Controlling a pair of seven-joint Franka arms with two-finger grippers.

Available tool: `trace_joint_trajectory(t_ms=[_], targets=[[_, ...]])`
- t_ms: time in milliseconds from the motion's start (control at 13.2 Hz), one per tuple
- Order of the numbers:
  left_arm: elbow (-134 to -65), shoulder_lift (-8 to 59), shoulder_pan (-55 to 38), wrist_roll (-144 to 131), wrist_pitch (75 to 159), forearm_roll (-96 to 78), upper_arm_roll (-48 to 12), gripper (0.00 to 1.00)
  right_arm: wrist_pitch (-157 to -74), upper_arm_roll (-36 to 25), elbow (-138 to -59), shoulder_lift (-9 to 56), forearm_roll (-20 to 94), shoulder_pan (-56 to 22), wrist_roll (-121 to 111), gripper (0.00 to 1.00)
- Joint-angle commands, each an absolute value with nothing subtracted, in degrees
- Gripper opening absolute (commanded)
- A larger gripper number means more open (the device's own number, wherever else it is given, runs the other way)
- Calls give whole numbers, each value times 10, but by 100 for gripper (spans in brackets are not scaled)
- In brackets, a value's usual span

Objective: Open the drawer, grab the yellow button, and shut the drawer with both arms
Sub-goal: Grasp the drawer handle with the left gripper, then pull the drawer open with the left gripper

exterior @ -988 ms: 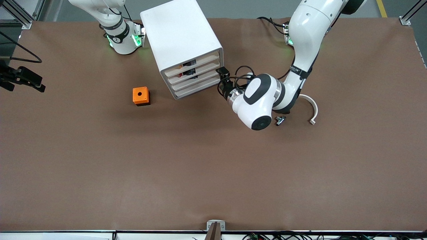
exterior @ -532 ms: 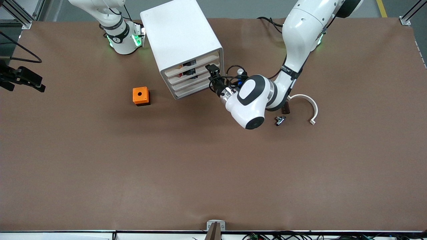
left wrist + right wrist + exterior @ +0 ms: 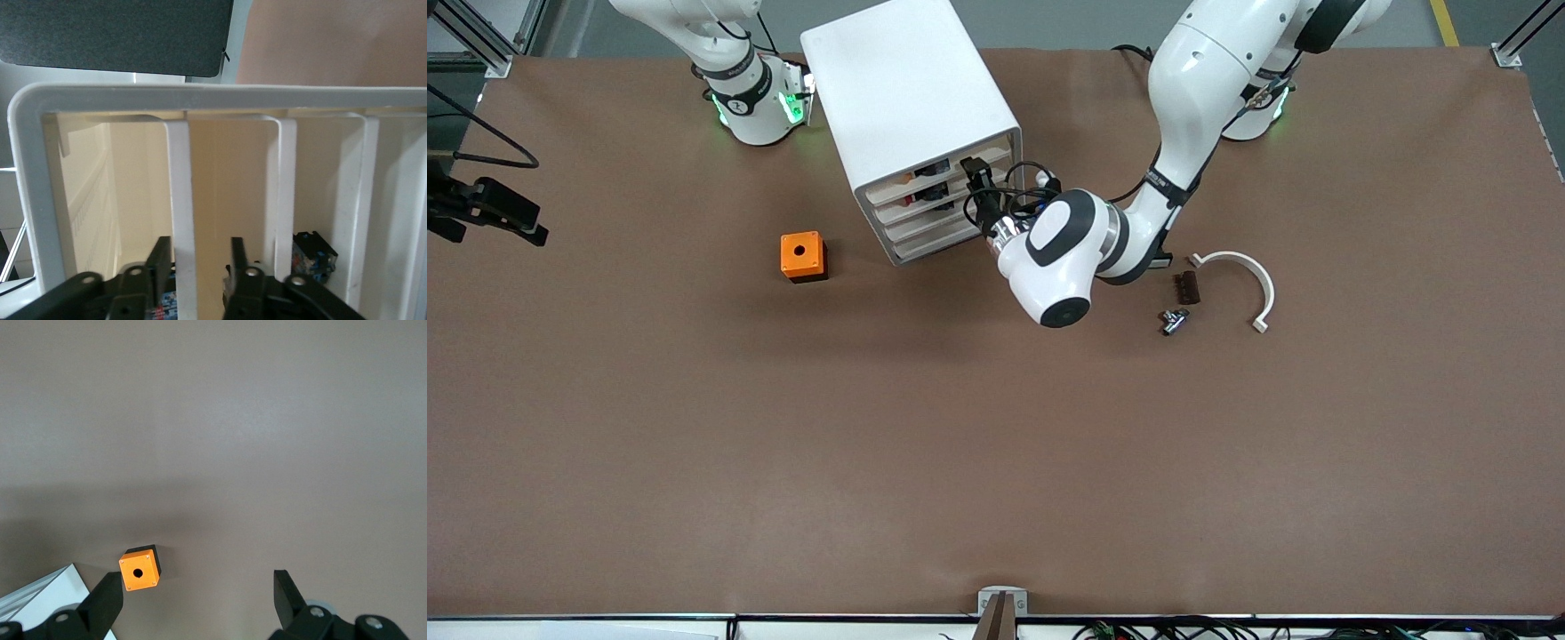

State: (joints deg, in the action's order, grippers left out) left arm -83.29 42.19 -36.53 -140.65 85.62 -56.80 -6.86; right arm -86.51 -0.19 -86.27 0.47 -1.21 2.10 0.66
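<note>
The white cabinet (image 3: 907, 89) stands near the arms' bases with its four drawers shut. The drawer (image 3: 894, 187) is the uppermost; its front lip (image 3: 181, 200) runs between my left gripper's fingers. My left gripper (image 3: 971, 173) is at that drawer's front, toward the left arm's end, open, with one finger on each side of the lip (image 3: 200, 243). Small dark and blue parts (image 3: 312, 257) lie inside the drawers; I cannot tell which is the button. My right gripper (image 3: 197, 607) is open and empty, high over the table, at the left edge of the front view.
An orange cube with a hole (image 3: 801, 255) sits beside the cabinet, toward the right arm's end; it also shows in the right wrist view (image 3: 139, 569). A white curved piece (image 3: 1249, 276), a small dark part (image 3: 1185, 287) and a small metal part (image 3: 1174, 320) lie near the left arm.
The left arm has swung toward the cabinet; its gripper moved from beside the cabinet's corner onto the top drawer's front. The drawers and the orange cube have not moved.
</note>
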Motion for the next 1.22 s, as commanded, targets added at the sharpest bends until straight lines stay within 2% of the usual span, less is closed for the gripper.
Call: trace_joint_trajectory(t_ms=[0, 152, 228, 380, 608, 912, 988, 1140], targets=[[-822, 425, -367, -1419, 849, -592, -67, 25, -861, -5, -866, -4, -13, 21, 19, 100], [-822, 422, -362, -1418, 849, -592, -65, 3, -862, -6, -863, -1, 5, 34, 17, 100], [-822, 424, -358, -1417, 849, -591, -64, 0, -863, -7, -863, -1, 25, 35, 12, 100], [-821, 419, -351, -1417, 847, -584, -58, 0, -863, -4, -862, -2, 20, 30, 11, 100], [-791, 424, -284, -1412, 845, -581, -54, 0, -861, -3, -865, 17, 23, 27, 11, 100], [-774, 424, -222, -1375, 897, -583, -54, 2, -860, -3, -867, 38, 23, 20, 2, 100], [-774, 425, -217, -1362, 905, -584, -54, 20, -860, -2, -866, 48, 23, 9, 3, 100], [-774, 420, -216, -1353, 905, -581, -54, 98, -861, -3, -867, 63, 20, -24, 20, 100]])
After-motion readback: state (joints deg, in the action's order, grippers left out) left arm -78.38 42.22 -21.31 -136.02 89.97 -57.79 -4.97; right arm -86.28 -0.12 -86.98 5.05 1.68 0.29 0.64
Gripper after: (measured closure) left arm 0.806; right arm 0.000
